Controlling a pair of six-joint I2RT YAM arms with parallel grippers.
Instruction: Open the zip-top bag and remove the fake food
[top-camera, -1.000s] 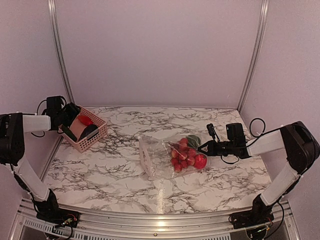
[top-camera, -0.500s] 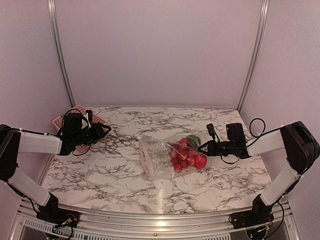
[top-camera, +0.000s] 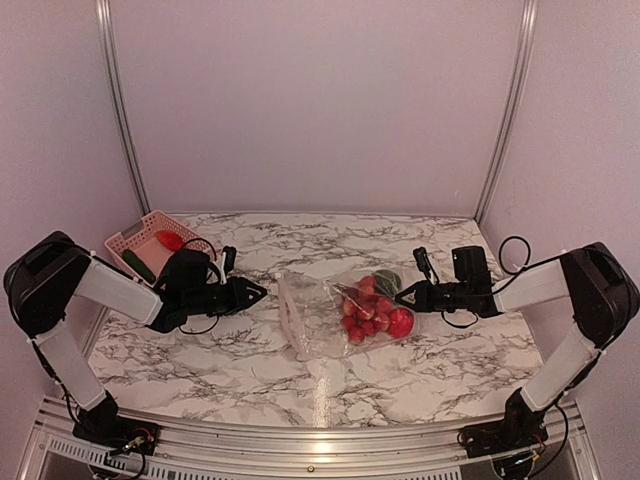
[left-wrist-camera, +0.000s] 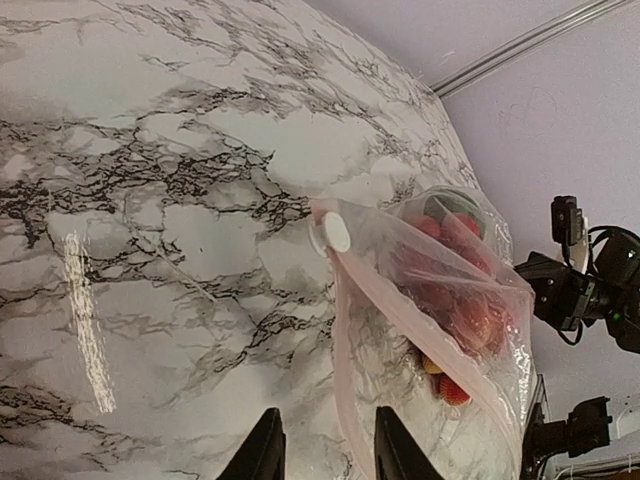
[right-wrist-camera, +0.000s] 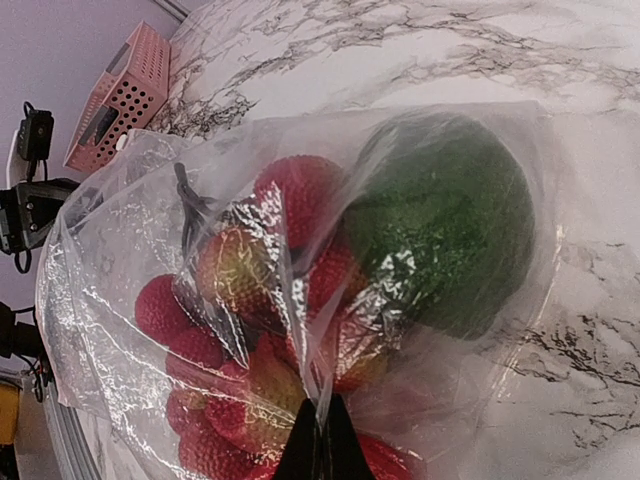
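The clear zip-top bag (top-camera: 325, 315) lies mid-table with its zip edge (left-wrist-camera: 345, 330) toward the left; a white slider (left-wrist-camera: 331, 232) sits at one end of it. Inside are the fake food pieces: several red strawberries (right-wrist-camera: 240, 300) and a dark green one (right-wrist-camera: 440, 225); they show red in the top view (top-camera: 372, 308). My right gripper (top-camera: 402, 297) is shut on a fold of the bag's right side (right-wrist-camera: 322, 440). My left gripper (top-camera: 258, 293) is open, low over the table just left of the zip edge, its fingertips (left-wrist-camera: 264, 455) apart and empty.
A pink slatted basket (top-camera: 135, 242) stands at the back left with a red piece and a dark green piece in it; it also shows in the right wrist view (right-wrist-camera: 120, 95). Metal rails run up the back corners. The table's front edge has a metal frame.
My left arm has swung from the pink basket rightward and down across the table to just left of the bag. The right gripper and the bag have not moved.
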